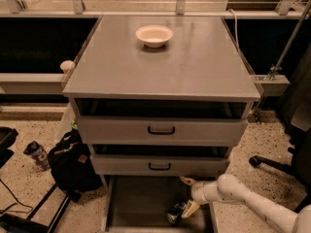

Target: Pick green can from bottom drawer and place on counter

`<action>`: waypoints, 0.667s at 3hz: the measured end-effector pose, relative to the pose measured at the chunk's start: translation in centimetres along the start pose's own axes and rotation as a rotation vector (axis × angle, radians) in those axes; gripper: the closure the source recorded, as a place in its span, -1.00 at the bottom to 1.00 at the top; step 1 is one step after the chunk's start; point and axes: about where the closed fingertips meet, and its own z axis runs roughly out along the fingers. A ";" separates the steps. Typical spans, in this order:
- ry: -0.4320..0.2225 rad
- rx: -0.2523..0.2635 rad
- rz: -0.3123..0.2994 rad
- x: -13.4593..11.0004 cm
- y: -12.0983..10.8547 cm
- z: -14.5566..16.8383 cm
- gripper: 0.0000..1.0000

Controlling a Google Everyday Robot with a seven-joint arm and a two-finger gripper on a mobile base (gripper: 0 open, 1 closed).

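Camera view looks down on a grey cabinet whose wide tabletop (pixel 194 67) is the place where the can must end up; most of it is bare, so there is plenty of room to set something down. Below it, two drawer fronts (pixel 116 129) are pushed in, while the bottom drawer (pixel 141 203) is pulled out toward the camera, evidently so its floor can be reached from above. A white arm (pixel 252 203) comes in low from the right and crosses the drawer's right wall, held near floor level because the target lies that far down. A black bag (pixel 73 161) slumps on the floor to the left, well apart from the work. A white bowl (pixel 154 35) sits near the tabletop's far edge. The gripper (pixel 188 194) is inside the drawer at its right side, jaws spread, one toward the drawer fronts and one just beside the green can (pixel 176 212). That can lies tilted on the drawer floor, apparently not yet pinched.
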 end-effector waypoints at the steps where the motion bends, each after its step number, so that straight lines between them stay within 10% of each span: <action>1: -0.027 0.042 -0.024 0.7 -2.0 0.0 -1.00; 2: -0.027 0.043 -0.025 0.8 -1.8 0.0 -1.00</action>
